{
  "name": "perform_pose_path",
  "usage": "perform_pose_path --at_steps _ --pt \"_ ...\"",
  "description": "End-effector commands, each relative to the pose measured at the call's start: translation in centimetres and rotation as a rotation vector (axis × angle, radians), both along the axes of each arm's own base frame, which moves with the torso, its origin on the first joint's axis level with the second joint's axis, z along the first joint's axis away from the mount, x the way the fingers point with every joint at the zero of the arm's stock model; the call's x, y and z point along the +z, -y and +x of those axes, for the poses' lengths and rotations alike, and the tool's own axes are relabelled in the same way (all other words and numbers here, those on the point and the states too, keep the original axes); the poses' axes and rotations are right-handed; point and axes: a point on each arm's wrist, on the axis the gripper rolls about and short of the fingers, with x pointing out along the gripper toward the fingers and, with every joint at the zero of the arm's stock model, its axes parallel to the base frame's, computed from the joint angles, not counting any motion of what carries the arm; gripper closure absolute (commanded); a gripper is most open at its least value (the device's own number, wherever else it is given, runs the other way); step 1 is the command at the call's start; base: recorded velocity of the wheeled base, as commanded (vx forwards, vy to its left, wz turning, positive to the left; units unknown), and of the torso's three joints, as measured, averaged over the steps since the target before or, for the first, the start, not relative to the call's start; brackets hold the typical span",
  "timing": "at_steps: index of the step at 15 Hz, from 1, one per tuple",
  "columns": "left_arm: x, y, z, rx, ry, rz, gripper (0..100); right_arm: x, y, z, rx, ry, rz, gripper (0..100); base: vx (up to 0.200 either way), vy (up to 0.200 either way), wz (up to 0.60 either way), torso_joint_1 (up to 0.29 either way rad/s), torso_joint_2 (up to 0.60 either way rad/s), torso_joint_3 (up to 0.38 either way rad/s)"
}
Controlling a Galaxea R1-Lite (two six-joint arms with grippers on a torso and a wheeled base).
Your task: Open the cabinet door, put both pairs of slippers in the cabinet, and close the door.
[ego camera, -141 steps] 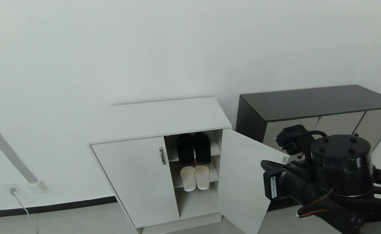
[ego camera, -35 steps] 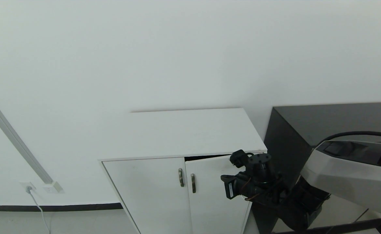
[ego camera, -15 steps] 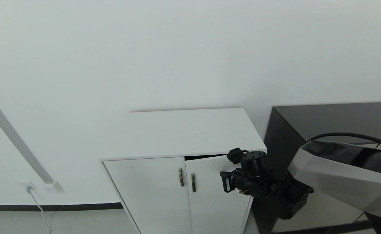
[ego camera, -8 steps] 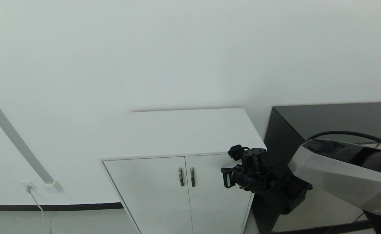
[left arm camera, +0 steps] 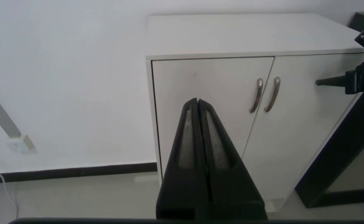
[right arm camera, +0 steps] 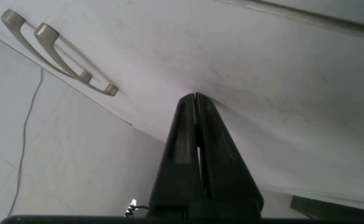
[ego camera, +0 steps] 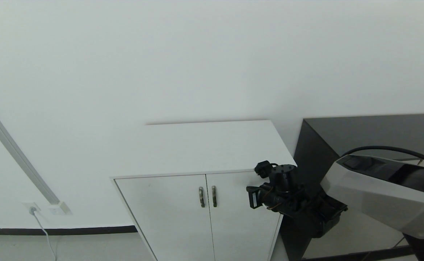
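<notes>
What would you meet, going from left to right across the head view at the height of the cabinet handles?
Wall socket → left cabinet door → left handle → right handle → right claw → black sideboard.

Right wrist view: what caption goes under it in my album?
Right gripper, jaws shut, tip against the closed white cabinet door near the handles.

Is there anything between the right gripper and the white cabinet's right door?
Nothing visible. The right gripper, jaws shut, appears to rest its tip directly on the white cabinet's flat right door.
</notes>
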Motion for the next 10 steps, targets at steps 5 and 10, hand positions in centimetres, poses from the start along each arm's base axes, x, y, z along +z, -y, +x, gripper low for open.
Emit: perform_pose_path --at_steps 5,10 --pt "0.00 0.00 0.00 0.001 0.000 -0.001 100 0.03 0.02 0.07 0.000 0.000 0.004 100 0.000 0.000 0.00 0.000 0.00 0.000" --pt "0.00 0.00 0.00 0.001 0.000 -0.001 100 0.25 -0.06 0.20 -0.002 0.008 0.009 100 0.000 0.000 0.00 0.000 0.00 0.000"
